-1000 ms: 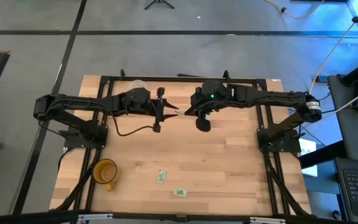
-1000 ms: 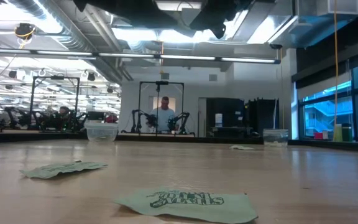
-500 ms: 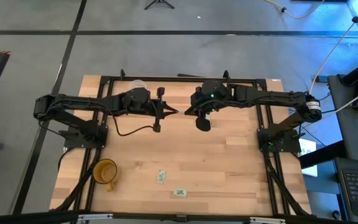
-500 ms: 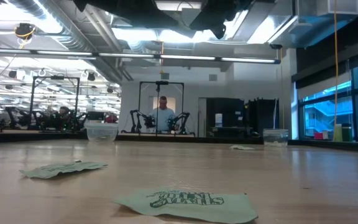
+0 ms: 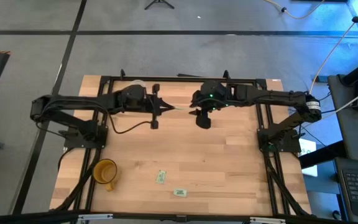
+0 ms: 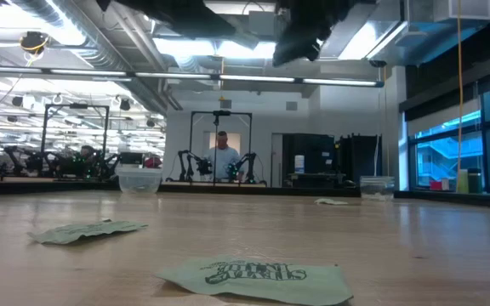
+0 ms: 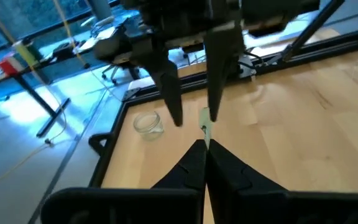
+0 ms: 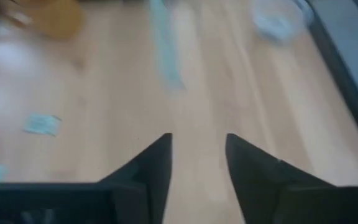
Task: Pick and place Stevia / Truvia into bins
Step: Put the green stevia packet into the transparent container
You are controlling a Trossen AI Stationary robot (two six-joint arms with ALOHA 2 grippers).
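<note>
Stevia sachet [image 7: 204,127] is pinched edge-on in the closed left end effector [image 5: 166,108] above the surface's [image 5: 229,162] far middle, long axis pointing at the right end effector [image 5: 193,111], fingers apart just beyond it, two loose sachets [image 5: 161,177] lying near, cups farther.

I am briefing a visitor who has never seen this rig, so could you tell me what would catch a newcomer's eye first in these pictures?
First, the two dark arms meeting nose to nose above the far middle of the table: the left gripper pinches a sachet with fingers shut, while the open right gripper hangs just beyond it. Next, the yellow-orange mug at the near left, with two loose sachets near the front edge.
</note>
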